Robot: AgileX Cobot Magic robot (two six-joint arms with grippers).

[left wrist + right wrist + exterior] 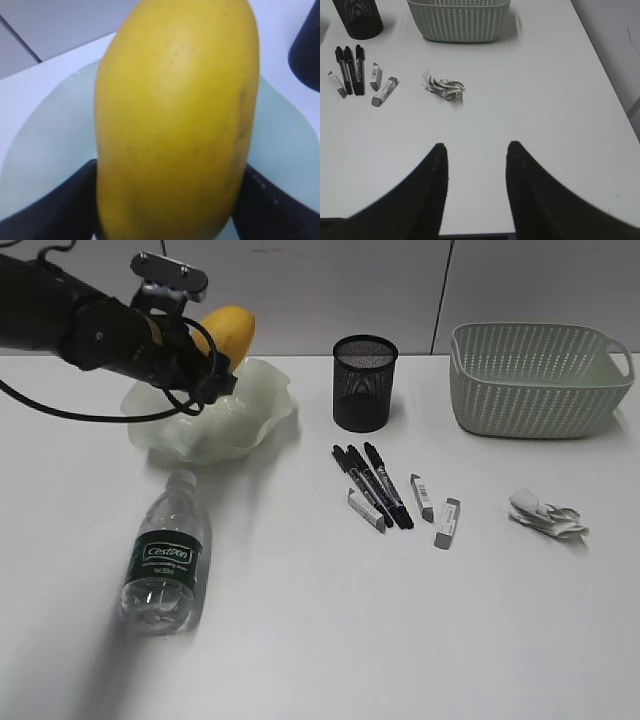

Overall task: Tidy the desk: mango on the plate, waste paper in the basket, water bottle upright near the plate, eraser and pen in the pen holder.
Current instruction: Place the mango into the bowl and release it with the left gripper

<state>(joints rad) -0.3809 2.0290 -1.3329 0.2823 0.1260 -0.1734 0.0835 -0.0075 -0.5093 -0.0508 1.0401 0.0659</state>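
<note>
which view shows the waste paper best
The right wrist view: the waste paper lies unobstructed on the bare desk in front of the basket, folds visible. The exterior view shows it smaller, near the right edge. The left wrist view does not show it.

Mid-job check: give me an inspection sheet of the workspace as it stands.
Surface: plain white desk, dry.
Job's things: yellow-orange oval mango over pale green ruffled plate; clear water bottle lying down; three black pens and three grey erasers loose; black mesh pen holder and sage-green perforated basket seem empty; crumpled white waste paper on desk.
Clutter: nothing seen.
Grippers: left claw flanks the mango, contact unclear; right claw open, empty.
Cables: black cable under left arm.
Surroundings: grey panelled wall.
</note>
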